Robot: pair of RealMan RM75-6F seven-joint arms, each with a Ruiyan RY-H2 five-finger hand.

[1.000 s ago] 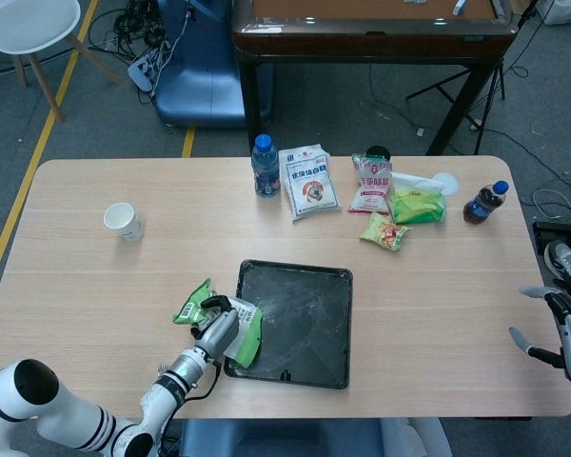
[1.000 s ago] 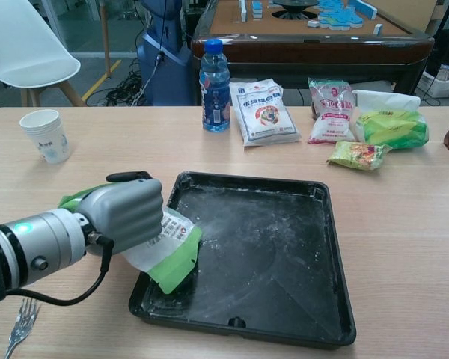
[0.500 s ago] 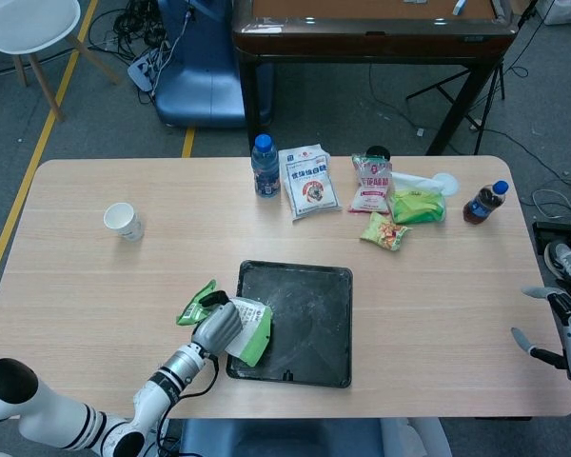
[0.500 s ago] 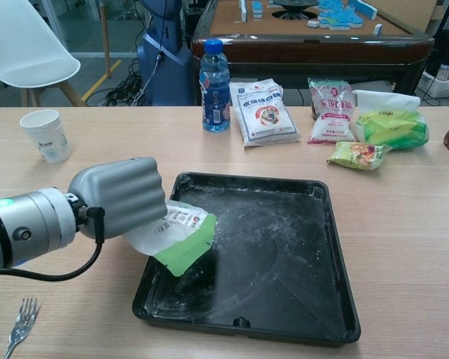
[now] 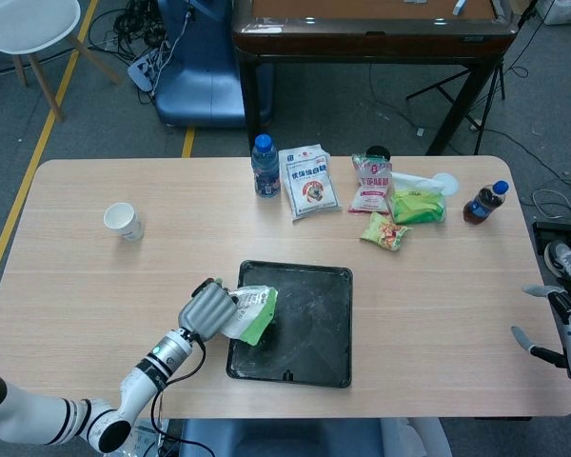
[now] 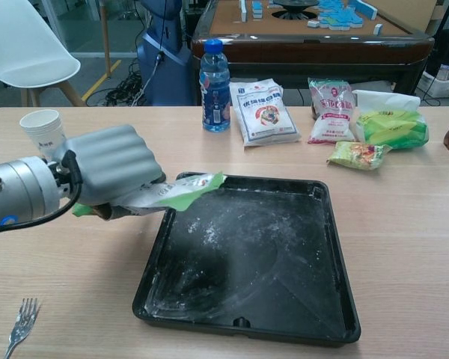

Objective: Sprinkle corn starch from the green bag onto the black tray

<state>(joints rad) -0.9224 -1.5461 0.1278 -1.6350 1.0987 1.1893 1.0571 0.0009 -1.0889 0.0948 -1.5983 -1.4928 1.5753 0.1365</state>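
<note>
My left hand (image 6: 108, 168) grips the green bag of corn starch (image 6: 173, 193) and holds it in the air, lying almost flat. The bag's free end reaches over the left rim of the black tray (image 6: 337, 247). In the head view the left hand (image 5: 206, 309) and green bag (image 5: 251, 311) hang over the black tray's (image 5: 314, 324) left side. White powder dusts the tray floor, mostly toward its left. My right hand (image 5: 568, 328) shows at the right edge of the head view, off the table, fingers spread and holding nothing.
Along the table's far side stand a blue-capped water bottle (image 6: 215, 76), a white flour bag (image 6: 264, 111), a pink-and-white packet (image 6: 331, 109), green snack packets (image 6: 393, 127) and a dark drink bottle (image 5: 482, 202). A paper cup (image 6: 45, 134) stands far left. A fork (image 6: 16, 330) lies near the front edge.
My left hand has lifted the green bag off the tray's left edge and turned it from hanging down to nearly level, moving it up and back.
</note>
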